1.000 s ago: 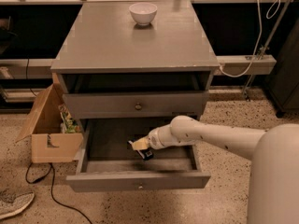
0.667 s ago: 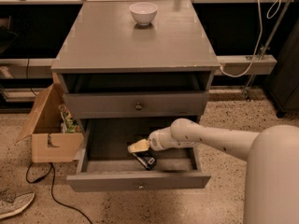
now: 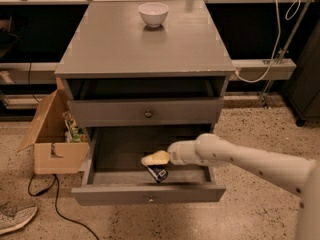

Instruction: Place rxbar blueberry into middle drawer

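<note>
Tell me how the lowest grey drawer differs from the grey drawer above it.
The lowest grey wooden drawer is pulled out; the grey drawer with the brassy knob is shut. The lowest contains the dark blue snack bar, with the pincer just above it; the upper one's inside is hidden. Both are wide, grey, centre-knobbed.

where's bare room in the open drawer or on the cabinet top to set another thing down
In the middle drawer, the floor is bare between its left wall and the rxbar blueberry. Centre and right are crowded: the gripper sits just above the bar and the arm crosses over. The cabinet top is bare in front of the white bowl.
</note>
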`<state>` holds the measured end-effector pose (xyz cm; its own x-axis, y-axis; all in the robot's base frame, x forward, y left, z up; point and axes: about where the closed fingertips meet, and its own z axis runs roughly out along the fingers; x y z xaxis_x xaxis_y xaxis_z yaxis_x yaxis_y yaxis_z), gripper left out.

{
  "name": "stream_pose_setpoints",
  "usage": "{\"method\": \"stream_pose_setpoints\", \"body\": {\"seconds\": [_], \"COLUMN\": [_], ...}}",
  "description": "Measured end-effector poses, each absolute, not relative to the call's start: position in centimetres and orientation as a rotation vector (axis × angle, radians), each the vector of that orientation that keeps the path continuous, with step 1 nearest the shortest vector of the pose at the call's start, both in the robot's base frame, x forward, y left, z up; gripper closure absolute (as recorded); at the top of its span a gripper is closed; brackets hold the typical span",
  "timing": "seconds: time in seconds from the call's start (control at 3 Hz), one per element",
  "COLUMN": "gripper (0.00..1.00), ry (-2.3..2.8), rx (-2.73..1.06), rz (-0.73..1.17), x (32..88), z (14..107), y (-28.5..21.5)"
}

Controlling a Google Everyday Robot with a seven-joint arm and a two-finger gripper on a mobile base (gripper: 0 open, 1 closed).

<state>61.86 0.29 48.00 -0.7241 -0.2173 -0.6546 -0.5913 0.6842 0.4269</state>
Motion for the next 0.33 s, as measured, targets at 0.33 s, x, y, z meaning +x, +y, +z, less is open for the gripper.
{"method": "stream_pose_setpoints", "body": {"seconds": [0.33], "gripper": [0.0], "ry": [2.202], "rx": [-0.602], "rz": [0.88], "x": [59.39], "z": [51.52], "y": [-1.93]}}
